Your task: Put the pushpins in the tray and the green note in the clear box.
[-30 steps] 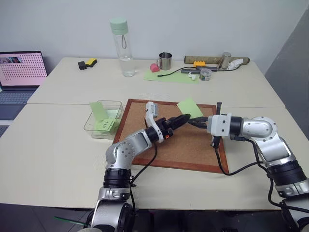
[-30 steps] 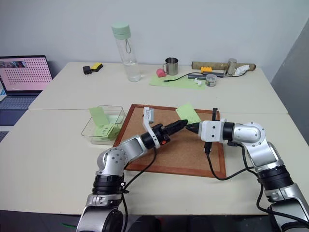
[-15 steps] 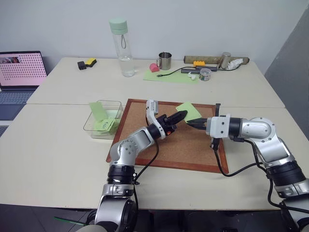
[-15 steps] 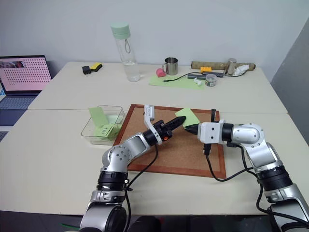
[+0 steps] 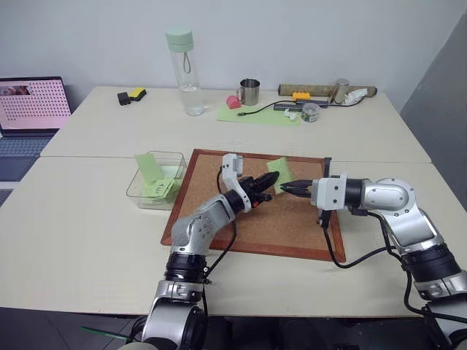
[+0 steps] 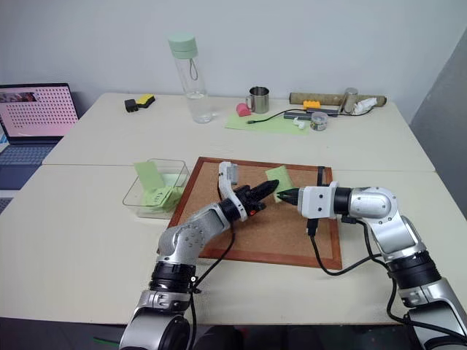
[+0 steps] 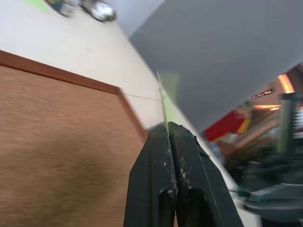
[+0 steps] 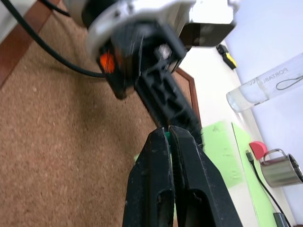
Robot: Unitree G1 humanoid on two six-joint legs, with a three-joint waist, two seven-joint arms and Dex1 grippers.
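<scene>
Corkboard [image 5: 248,219], brown, wood-framed, flat on the pale table [image 5: 80,226]; both arms meet above its far half.

Left gripper [image 5: 268,184]: black fingers clenched on the edge of the small light-green paper note [image 5: 280,170]. The left wrist view has the sheet [image 7: 162,101] edge-on, rising thin from between the shut fingertips, which the head views cannot resolve.

Right gripper [image 5: 284,189]: fingers pressed together, tips just beside the left gripper's. The right wrist view gives a speck of green [image 8: 166,136] pinched at the fingertips, likely a pushpin head pulled from the note; too small to confirm. The head views give nothing of it.

Clear plastic box [image 5: 143,195], rounded corners, low walls: on the table at the board's left edge, already holding light-green slips. Judged destination for the note, which the left arm is nearer to.

Grey tray: not made out.

Reading of the arrangement: one gripper steadies the paper while the other frees its pin, so the two go to separate containers.

Far table: tall clear bottle [image 5: 184,71], metal mug [image 5: 249,92], green mat [image 5: 255,114].
</scene>
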